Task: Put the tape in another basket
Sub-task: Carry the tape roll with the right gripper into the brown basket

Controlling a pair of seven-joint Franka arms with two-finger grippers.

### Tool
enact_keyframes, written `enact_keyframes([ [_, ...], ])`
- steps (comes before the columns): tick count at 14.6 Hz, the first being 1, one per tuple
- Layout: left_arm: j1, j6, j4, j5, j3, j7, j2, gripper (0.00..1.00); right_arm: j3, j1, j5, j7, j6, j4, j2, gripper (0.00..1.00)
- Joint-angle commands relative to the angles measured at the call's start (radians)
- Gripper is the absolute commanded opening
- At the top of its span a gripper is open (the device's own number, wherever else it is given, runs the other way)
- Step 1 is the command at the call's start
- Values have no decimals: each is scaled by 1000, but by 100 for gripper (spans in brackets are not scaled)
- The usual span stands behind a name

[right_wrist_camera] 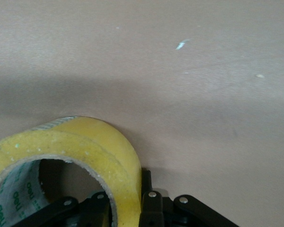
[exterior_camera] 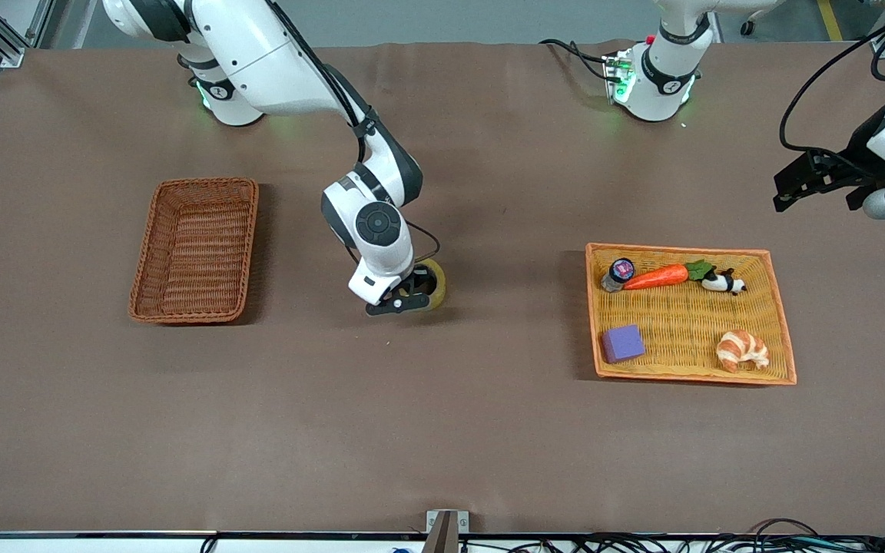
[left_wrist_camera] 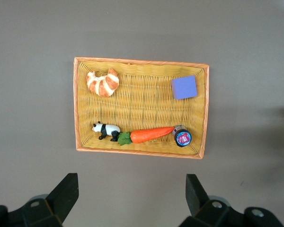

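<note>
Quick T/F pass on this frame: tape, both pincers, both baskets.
1. The right pincer is shut on the tape. True.
2. The tape lies in the basket. False: it is on the table, between basket and orange tray.
3. The left pincer is open, holding nothing. True.
4. The purple cube sits in the reddish-brown basket. False: it is in the orange tray.

My own right wrist is hiding most of the tape [exterior_camera: 433,283] from the front, and my wrist picture's edge is cropping its ring.
</note>
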Motion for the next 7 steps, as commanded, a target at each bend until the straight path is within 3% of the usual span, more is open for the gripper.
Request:
enact_keyframes([
  [1,0,6,-14,9,-2,-8,-10,100,3,-39,-13,33,-169,59,-84,0],
  [4,5,9,-11,14,-2,-8,-7,100,3,-140,-14,18,-361,47,-270,0],
  [7,9,11,-12,9,-2,-11,-6,100,3,-298,-14,-139,-490,8,-422,0],
])
